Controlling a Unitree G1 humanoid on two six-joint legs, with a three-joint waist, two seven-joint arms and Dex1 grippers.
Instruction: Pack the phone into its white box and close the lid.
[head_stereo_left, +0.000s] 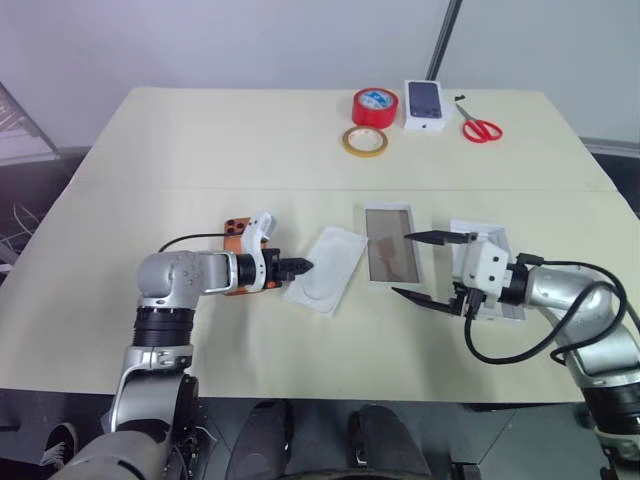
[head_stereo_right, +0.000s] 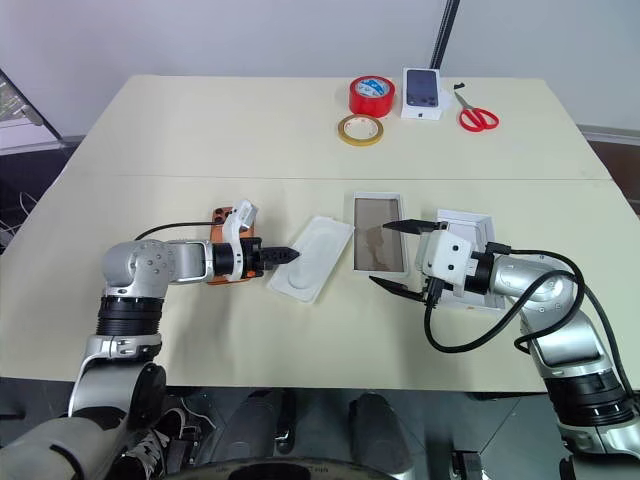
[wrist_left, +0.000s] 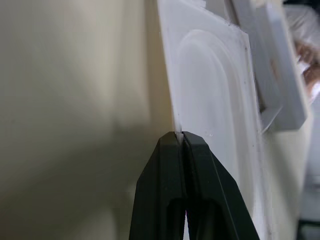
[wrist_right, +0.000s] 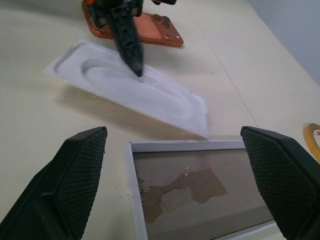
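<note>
The orange phone (head_stereo_left: 236, 225) lies flat on the table, mostly hidden behind my left wrist; it is also in the right wrist view (wrist_right: 152, 31). My left gripper (head_stereo_left: 300, 267) is shut on the near edge of a white moulded insert tray (head_stereo_left: 330, 265), which sits slightly tilted beside the box. The white box (head_stereo_left: 372, 250) lies open at the middle, its brownish floor bare. My right gripper (head_stereo_left: 400, 264) stands open at the box's right side, nothing between its fingers. A shallow white piece, apparently the lid (head_stereo_left: 488, 238), lies under the right wrist.
At the table's far edge are a red tape roll (head_stereo_left: 375, 106), a yellow tape ring (head_stereo_left: 365, 141), a small white box printed with a dark phone (head_stereo_left: 425, 104) and red scissors (head_stereo_left: 480, 128). Bare tabletop lies left of my left arm.
</note>
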